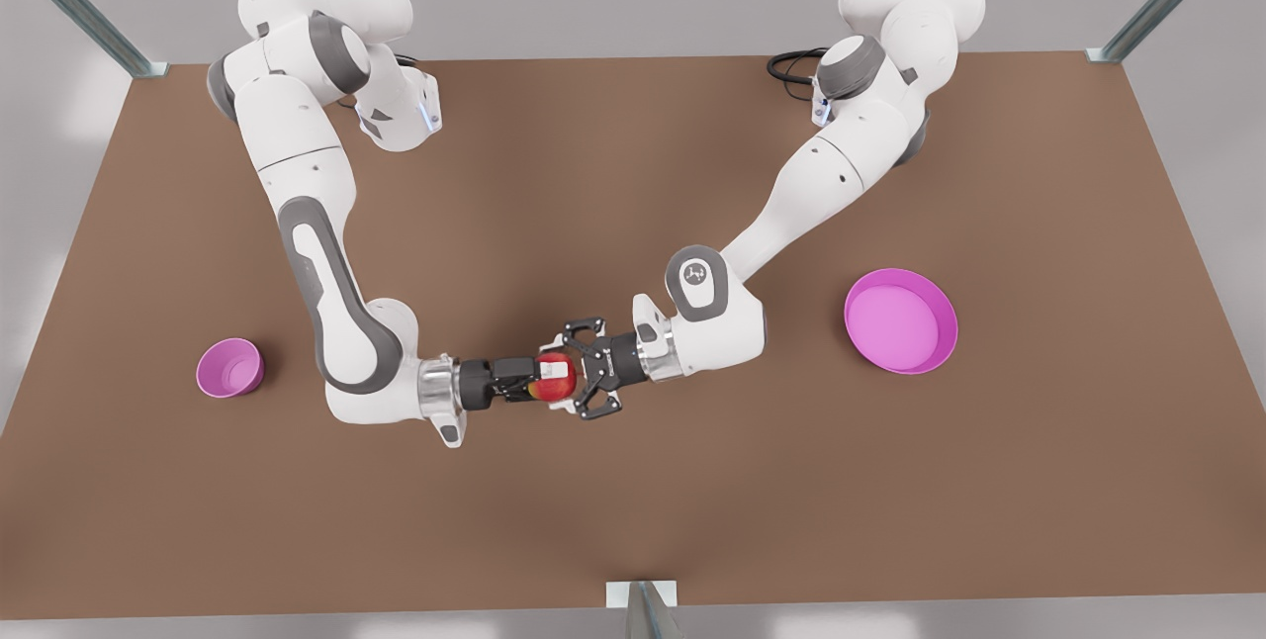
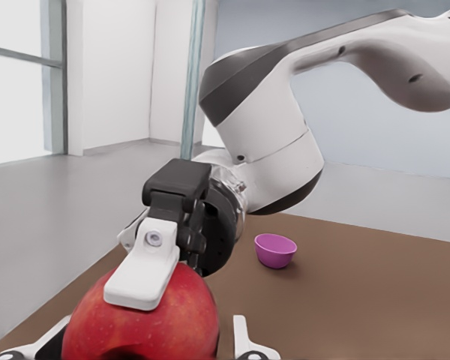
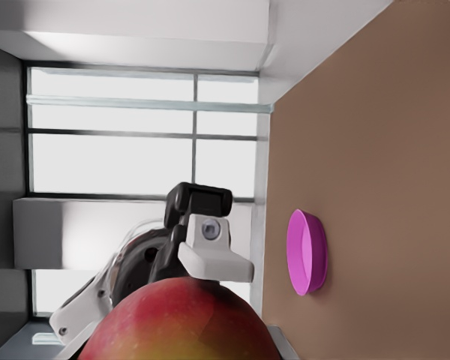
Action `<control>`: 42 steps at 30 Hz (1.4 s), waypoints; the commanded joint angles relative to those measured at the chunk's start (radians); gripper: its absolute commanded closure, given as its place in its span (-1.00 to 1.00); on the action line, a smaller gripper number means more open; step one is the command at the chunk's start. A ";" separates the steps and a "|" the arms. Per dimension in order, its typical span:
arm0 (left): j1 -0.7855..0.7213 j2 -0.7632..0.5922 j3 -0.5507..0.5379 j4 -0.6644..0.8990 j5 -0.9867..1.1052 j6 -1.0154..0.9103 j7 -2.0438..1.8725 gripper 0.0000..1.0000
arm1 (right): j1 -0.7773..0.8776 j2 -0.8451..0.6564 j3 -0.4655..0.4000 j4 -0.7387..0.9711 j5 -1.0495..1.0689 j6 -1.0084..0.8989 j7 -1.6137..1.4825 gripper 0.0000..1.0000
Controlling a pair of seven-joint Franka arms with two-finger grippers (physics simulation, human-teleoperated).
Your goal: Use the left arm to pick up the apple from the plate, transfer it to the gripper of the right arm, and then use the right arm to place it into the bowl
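Two arms meet over the middle of the brown tabletop (image 1: pixel 633 174), and the apple (image 1: pixel 560 386) is in the air between them, above the tabletop. I see the right hand (image 1: pixel 549 377) coming from the front view's left. Its white fingertips (image 1: pixel 554 368) are clamped on the apple, and the left wrist view shows one white pad lying flat on top of the red skin. The left hand (image 1: pixel 571 372) reaches in from the front view's right. Its black linkage fingers are spread wide apart, one above and one below the fruit in the front view, and they do not press on it as far as I can see.

The bowl (image 1: pixel 229 367) stands on the tabletop at the front view's left, near the right forearm. The plate (image 1: pixel 900 320) lies at the front view's right, well apart from the bowl, and I see nothing on it. A black cable (image 1: pixel 791 65) curls by the base of the left arm.

Around the tabletop the floor is pale grey. Grey metal posts (image 1: pixel 69 1) rise at the far corners, and one more stands at the middle of the near edge. In the right wrist view I see large bright windows (image 3: pixel 135 150) with dark frames in a white wall behind the apple.
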 commanded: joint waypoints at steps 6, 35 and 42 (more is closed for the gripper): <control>0.001 -0.002 0.001 0.001 0.000 -0.004 0.027 -1.00 | -0.017 -0.003 -0.002 -0.004 -0.050 -0.010 -0.021 -0.33; 0.228 -0.960 0.714 -0.441 0.872 -1.070 -1.751 -1.00 | -0.508 -0.161 -0.004 -0.073 -1.420 0.091 -0.202 -0.33; 0.229 -0.860 0.716 -0.363 0.880 -1.070 -1.855 -1.00 | -0.555 -0.164 0.001 -0.082 -1.524 0.005 -0.306 -0.33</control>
